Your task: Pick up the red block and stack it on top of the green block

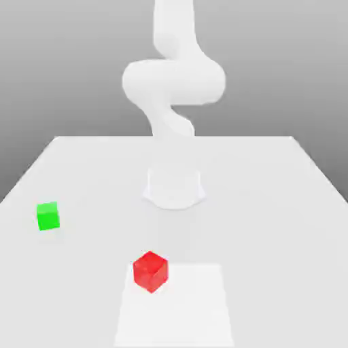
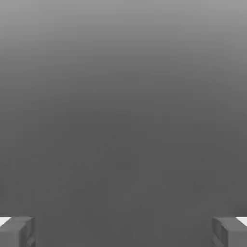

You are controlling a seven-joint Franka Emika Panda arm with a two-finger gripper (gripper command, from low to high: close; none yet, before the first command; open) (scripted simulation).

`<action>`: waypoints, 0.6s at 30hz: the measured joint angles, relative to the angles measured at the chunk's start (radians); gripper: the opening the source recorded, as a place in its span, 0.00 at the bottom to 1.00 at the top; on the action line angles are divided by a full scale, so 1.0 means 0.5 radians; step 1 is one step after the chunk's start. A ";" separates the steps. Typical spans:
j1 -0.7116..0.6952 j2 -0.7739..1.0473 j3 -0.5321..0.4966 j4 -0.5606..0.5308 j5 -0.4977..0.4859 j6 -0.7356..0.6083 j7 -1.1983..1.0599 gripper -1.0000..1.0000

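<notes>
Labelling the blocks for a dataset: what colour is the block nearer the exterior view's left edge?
Bright green, plain-faced; it shows best in the exterior view.

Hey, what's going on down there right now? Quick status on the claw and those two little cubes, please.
Gripper open, holding nothing. Red block on the table, untouched; green block sits apart, toward the exterior view's left. Nothing between the two blocks.

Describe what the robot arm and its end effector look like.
The arm is smooth, glossy white, built of rounded, bulging segments rising from a round white base, with no cables or markings visible. The end effector has two blocky grey fingers with paler, whitish tips.
</notes>
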 joint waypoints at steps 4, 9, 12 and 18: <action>-0.100 0.273 0.056 -0.219 -0.009 0.190 0.212 0.50; -0.208 0.610 0.102 -0.488 -0.022 0.424 0.476 0.50; -0.262 0.824 0.114 -0.655 -0.028 0.570 0.641 0.50; -0.341 1.341 0.109 -0.983 0.013 0.932 0.944 0.50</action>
